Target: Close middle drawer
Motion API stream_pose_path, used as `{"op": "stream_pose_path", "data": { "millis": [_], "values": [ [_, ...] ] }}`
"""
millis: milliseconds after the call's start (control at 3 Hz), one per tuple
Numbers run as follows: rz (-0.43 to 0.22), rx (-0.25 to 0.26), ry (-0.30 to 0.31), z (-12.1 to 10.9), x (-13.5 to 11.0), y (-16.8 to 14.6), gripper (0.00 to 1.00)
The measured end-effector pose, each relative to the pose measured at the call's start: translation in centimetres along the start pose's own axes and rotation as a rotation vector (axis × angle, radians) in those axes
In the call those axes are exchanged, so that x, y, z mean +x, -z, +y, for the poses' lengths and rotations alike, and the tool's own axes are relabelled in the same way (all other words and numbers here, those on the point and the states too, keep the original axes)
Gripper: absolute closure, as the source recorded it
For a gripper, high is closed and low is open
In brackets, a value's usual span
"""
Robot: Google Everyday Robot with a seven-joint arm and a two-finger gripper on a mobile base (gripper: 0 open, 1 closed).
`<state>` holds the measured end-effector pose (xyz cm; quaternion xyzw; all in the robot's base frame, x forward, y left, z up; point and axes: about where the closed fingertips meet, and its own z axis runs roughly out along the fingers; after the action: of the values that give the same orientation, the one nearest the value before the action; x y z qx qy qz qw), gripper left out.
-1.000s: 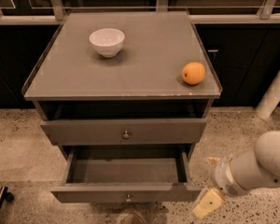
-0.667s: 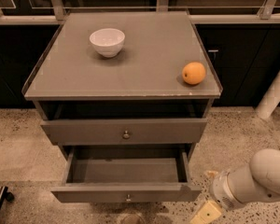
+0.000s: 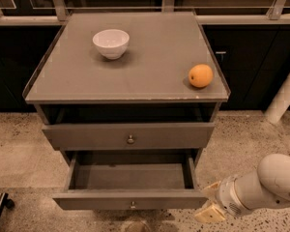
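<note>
The middle drawer (image 3: 111,200) juts past the bench's (image 3: 150,76) front edge, unclosed; our gripper (image 3: 210,206) sits by its right corner, partly open.

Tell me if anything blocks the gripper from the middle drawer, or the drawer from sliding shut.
Nothing visible does. The gripper sits right by the right end of the middle drawer front, and nothing shows in its tray.

Matt grey, smooth-fronted middle drawer (image 3: 101,200), lower centre; its small round metal knob (image 3: 132,205) has a dull sheen. Grey cabinet top (image 3: 150,66): smooth, satin. White bowl (image 3: 111,42), upper left: glossy, ceramic-looking. Round orange fruit (image 3: 201,75): matt skin. Cream gripper (image 3: 209,204), lower right: smooth plastic.
</note>
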<state>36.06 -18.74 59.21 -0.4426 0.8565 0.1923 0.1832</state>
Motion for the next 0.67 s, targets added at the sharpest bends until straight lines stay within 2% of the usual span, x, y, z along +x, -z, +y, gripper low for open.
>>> {"op": "stream_pose_path", "data": {
  "millis": [667],
  "values": [
    [0.000,0.000,0.000,0.00,0.00,0.00,0.88]
  ]
}}
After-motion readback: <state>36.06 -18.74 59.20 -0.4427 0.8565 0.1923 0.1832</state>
